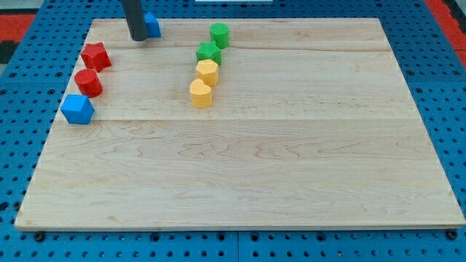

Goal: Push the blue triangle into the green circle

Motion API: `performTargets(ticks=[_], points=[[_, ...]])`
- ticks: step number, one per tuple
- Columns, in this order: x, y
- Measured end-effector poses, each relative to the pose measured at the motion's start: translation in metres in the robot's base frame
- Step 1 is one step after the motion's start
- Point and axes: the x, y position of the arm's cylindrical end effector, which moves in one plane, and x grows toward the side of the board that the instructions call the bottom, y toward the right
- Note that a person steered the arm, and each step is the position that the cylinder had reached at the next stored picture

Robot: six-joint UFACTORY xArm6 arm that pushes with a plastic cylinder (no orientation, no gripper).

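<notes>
Near the view's top left, on the pale wooden worktop (240, 167), the dark rod comes down from the frame's top edge. My tip (137, 38) sits at the rod's lower end, touching or just beside the left side of the blue triangle (151, 25). Most of that block is hidden behind the rod; only its right part shows, so its shape is hard to confirm. No end effector that opens or closes: just the bare rod, holding nothing.

Green circle (219, 34) lies to the view's right of the blue triangle, apart from it, close to the worktop's top edge. Open wood between the two.

Just below the green circle, a second green block (208, 52), star-like. Touching beneath it, a yellow block (207, 71), then another yellow block (201, 94), the four forming a slanted column.

Along the left edge, well below my tip: red star-like block (95, 56), red rounded block (89, 82), blue cube-like block (77, 109).

Blue pegboard (444, 80) surrounds the worktop.
</notes>
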Motion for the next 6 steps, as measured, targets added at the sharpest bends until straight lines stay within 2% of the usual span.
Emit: performTargets(ticks=[1, 2, 3, 4, 5, 6], points=[[-0.005, -0.035], [-0.041, -0.035], [-0.052, 0.048], [-0.051, 0.155], [-0.043, 0.131], [-0.021, 0.037]])
